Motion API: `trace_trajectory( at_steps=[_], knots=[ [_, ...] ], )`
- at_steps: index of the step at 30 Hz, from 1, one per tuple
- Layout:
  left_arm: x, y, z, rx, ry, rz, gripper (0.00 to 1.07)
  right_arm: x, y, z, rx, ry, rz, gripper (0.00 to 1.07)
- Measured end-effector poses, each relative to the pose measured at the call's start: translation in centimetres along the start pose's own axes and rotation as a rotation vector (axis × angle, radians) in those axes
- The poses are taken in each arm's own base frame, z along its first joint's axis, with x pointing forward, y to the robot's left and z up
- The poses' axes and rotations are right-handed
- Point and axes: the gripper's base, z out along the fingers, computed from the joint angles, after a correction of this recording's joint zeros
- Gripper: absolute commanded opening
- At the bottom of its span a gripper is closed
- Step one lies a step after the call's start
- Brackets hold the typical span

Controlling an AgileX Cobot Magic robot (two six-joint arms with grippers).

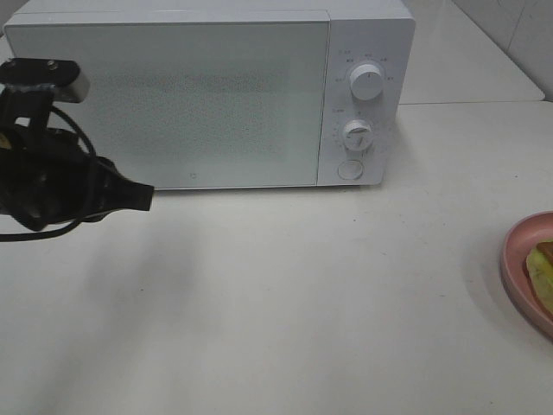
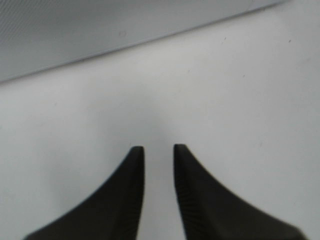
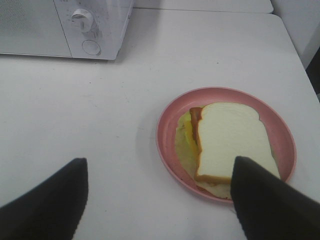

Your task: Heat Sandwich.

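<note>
Beside closed microwave [image 1: 207, 95]: sandwich [image 3: 232, 142] on pink plate [image 3: 167, 117], path unobstructed.

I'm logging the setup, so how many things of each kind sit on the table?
Microwave: 1
Pink plate: 1
Sandwich: 1
Total: 3

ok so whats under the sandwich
The sandwich lies on a round pink plate, which sits on the white table. Yellow-green filling and a reddish-brown layer show at its edge; the plate surface beneath the bread is covered.
</note>
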Motion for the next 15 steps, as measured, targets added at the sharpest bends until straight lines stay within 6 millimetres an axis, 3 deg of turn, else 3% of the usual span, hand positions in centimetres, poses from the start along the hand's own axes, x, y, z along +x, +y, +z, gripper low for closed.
trace_trajectory(
  at_steps=[1, 3, 7, 14, 15],
  knots=[
    [0.0, 0.0, 0.0, 0.000, 0.000, 0.000, 0.63, 0.0, 0.0, 0.0, 0.000, 0.000, 0.000, 0.76],
    [0.4, 1.5, -1.2, -0.008, 0.083, -0.053, 1.01, 0.0, 0.0, 0.0, 0.000, 0.000, 0.000, 0.76],
    [0.8, 2.7, -2.6, -0.013, 0.153, -0.098, 0.98, 0.0, 0.0, 0.0, 0.000, 0.000, 0.000, 0.76],
    [1.9, 4.8, -7.6, -0.057, 0.262, -0.102, 0.97, 0.0, 0.0, 0.0, 0.000, 0.000, 0.000, 0.76],
    [1.9, 4.8, -7.6, -0.057, 0.262, -0.102, 0.97, 0.0, 0.0, 0.0, 0.000, 0.000, 0.000, 0.76]
  ],
)
